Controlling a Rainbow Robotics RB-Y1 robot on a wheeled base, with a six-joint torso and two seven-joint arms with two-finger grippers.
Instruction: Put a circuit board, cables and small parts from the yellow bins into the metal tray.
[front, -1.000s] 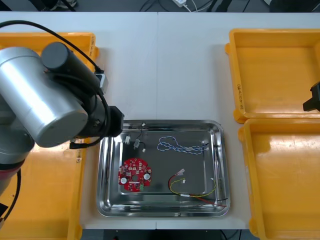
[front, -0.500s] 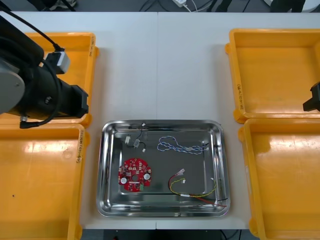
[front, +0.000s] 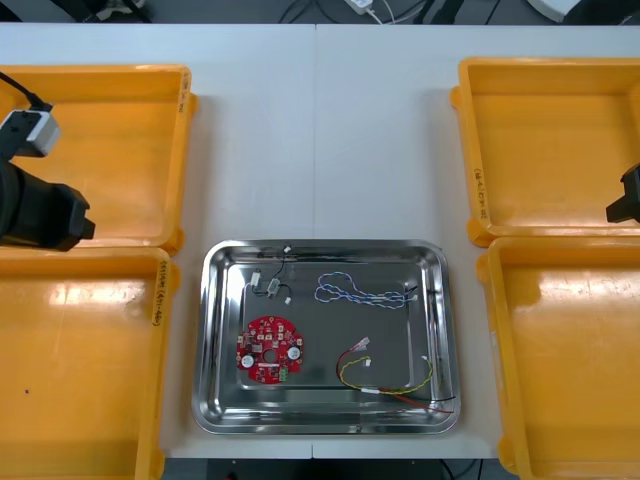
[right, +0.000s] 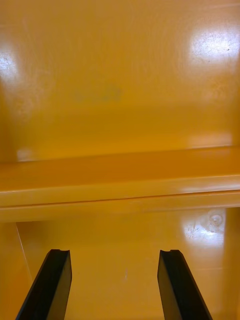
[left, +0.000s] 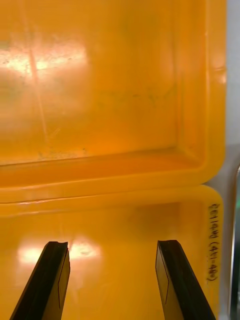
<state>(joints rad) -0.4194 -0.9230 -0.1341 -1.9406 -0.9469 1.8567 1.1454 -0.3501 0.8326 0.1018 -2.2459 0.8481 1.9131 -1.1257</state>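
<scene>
Left wrist view: left gripper (left: 112, 245) gaped, empty.
Right gripper (right: 114, 252) was open too; both hung over yellow bins (front: 110, 150).

4 bins (front: 110, 150) (front: 80, 370) (front: 550, 150) (front: 570, 360), 3 cables (front: 360, 293) (front: 385, 385) (front: 283, 268), 1 board (front: 269, 349)

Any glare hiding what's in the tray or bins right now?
Front view: the tray mirrors the lights along its walls, yet board and cables read plainly. Left wrist view: bright patches on the left bins near the open left gripper. Right wrist view: hot spots on the right bins beyond the open right gripper.
</scene>
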